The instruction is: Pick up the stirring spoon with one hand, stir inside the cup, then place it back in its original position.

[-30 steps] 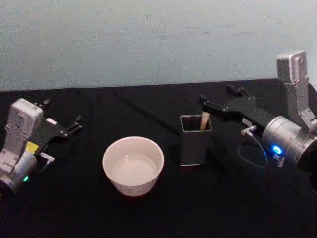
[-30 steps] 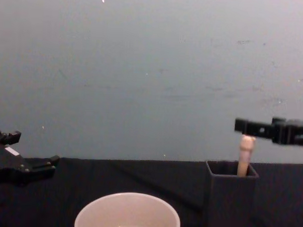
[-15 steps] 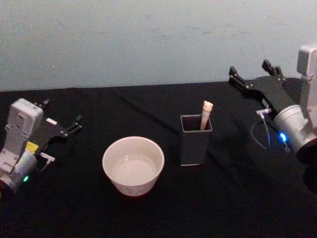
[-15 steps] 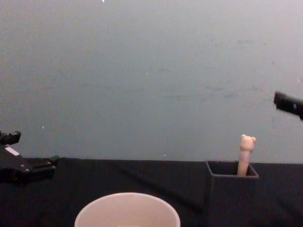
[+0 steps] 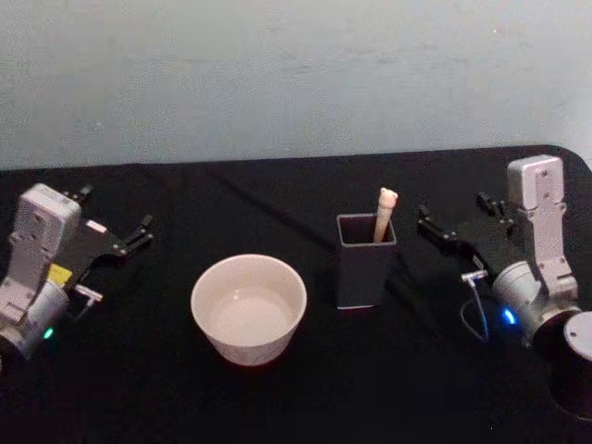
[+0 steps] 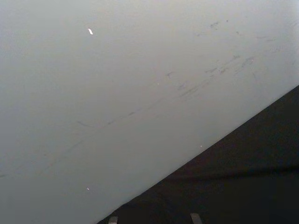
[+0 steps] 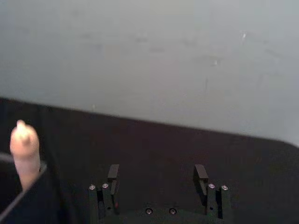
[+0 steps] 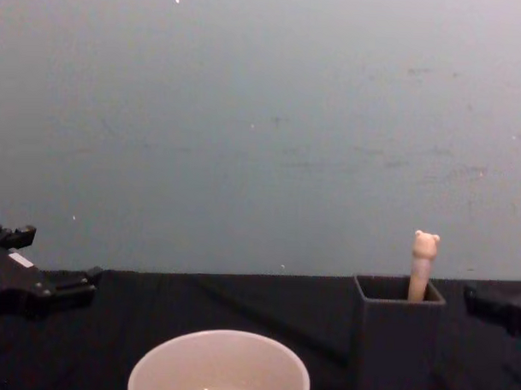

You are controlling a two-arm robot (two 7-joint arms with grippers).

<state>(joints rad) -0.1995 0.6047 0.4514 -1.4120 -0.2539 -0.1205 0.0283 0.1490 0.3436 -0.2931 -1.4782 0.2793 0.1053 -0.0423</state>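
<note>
The stirring spoon (image 5: 385, 213) stands in the dark grey square holder (image 5: 366, 264), the original position, with its beige bear-head handle (image 8: 423, 262) sticking up above the rim. The cream-white cup (image 5: 248, 308) sits left of the holder and nothing is in it. My right gripper (image 5: 455, 215) is low, right of the holder and apart from it, open with nothing between its fingers (image 7: 113, 175). In the right wrist view the spoon handle (image 7: 25, 150) shows off to one side. My left gripper (image 5: 116, 211) rests open at the far left of the table.
A black cloth (image 5: 296, 398) covers the table and a plain pale wall (image 8: 263, 118) rises behind it. There is free room in front of the cup and the holder, and between the cup and the left gripper (image 8: 48, 258).
My right gripper has left the spoon's handle, swung up and to the right, then come down low to the right of the holder. The spoon stays in the holder. The left arm has not moved.
</note>
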